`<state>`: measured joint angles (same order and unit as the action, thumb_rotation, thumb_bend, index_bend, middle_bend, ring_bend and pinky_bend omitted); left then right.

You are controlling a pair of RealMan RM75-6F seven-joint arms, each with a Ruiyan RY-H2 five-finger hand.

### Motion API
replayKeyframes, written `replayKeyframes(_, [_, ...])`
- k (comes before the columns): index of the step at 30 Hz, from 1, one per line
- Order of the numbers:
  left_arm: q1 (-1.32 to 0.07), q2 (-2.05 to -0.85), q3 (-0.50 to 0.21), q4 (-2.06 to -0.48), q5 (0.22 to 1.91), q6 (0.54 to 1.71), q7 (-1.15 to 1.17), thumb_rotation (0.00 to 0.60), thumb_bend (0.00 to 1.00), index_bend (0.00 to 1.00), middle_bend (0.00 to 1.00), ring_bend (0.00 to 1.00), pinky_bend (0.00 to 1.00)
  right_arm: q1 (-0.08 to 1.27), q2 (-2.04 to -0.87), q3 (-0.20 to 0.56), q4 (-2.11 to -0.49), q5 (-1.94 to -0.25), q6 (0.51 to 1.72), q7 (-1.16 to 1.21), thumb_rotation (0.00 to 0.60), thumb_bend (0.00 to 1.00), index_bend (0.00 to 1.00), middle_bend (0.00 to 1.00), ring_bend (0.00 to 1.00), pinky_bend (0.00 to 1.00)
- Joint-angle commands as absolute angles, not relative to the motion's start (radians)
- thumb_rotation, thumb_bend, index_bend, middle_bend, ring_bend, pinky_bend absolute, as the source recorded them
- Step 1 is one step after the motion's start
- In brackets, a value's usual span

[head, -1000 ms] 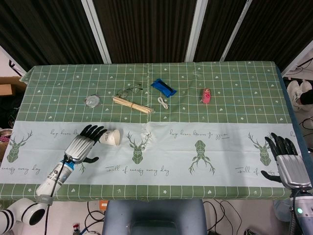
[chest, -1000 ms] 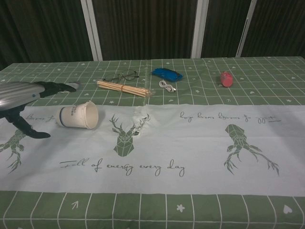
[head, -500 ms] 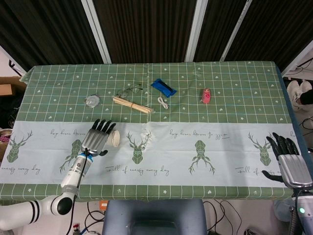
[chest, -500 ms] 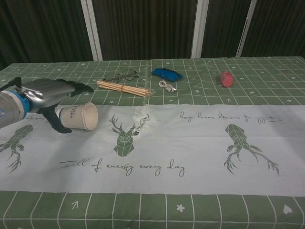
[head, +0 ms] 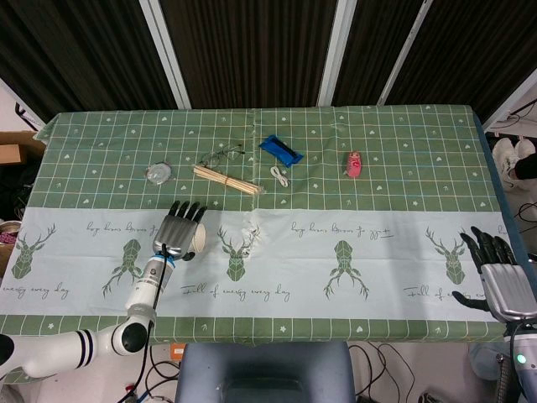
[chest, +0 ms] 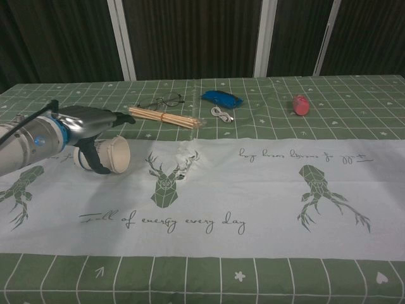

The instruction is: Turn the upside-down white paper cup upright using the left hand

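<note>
Near the counter's (head: pixel 394 252) front right corner, the right robot hand (head: pixel 497 277) rests with its dark fingers spread and nothing in them; only the head view shows it.

Toward the front left, on the pale band of the cloth, the left robot hand (chest: pixel 85 123) reaches in over the white paper cup (chest: pixel 112 154). The cup lies on its side with its open mouth turned toward the counter's right edge. In the chest view the hand's silver back sits over the cup, its fingers (chest: pixel 120 116) stretched flat above the cup and its dark thumb (chest: pixel 95 161) curving down in front of the cup's wall. Whether the thumb and fingers actually press the cup cannot be told from either view. From the head view only a sliver of the cup's (head: pixel 200 240) rim shows at the right side of the hand (head: pixel 176 233).

Farther back, in the green checked part of the cloth, a bundle of wooden sticks (head: pixel 226 180) lies slantwise, with a pair of spectacles (head: pixel 220 154) just behind it. Left of these sits a small round silvery object (head: pixel 158 173). Right of the sticks a coiled white cord (head: pixel 279 175) lies near a blue packet (head: pixel 280 149). Well apart, toward the back right, lies a small pink object (head: pixel 355 164).
</note>
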<state>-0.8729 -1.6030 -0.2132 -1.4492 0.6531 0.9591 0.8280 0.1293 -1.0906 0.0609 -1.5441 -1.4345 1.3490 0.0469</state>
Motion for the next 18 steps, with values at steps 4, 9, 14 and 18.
replayKeyframes(4, [-0.893, -1.596, -0.208, -1.455, 0.598, 0.956, 0.828, 0.600, 0.16, 0.01, 0.00, 0.00, 0.02, 0.130, -1.091, 0.061, -1.542, -1.433, 1.347, 0.053, 0.600, 0.01, 0.00, 0.00, 0.00, 0.00])
replayKeyframes(9, [-0.907, -1.593, -0.198, -1.455, 0.585, 0.960, 0.826, 0.600, 0.16, 0.01, 0.01, 0.00, 0.03, 0.130, -1.092, 0.062, -1.543, -1.431, 1.346, 0.051, 0.600, 0.01, 0.00, 0.00, 0.00, 0.00])
replayKeyframes(14, [-0.926, -1.598, -0.188, -1.444, 0.568, 0.965, 0.837, 0.600, 0.16, 0.01, 0.01, 0.00, 0.04, 0.131, -1.092, 0.062, -1.545, -1.427, 1.343, 0.045, 0.600, 0.01, 0.00, 0.00, 0.00, 0.00])
replayKeyframes(18, [-0.936, -1.613, -0.180, -1.422, 0.567, 0.975, 0.840, 0.600, 0.16, 0.01, 0.04, 0.00, 0.05, 0.130, -1.091, 0.062, -1.548, -1.425, 1.342, 0.042, 0.600, 0.01, 0.00, 0.00, 0.00, 0.00])
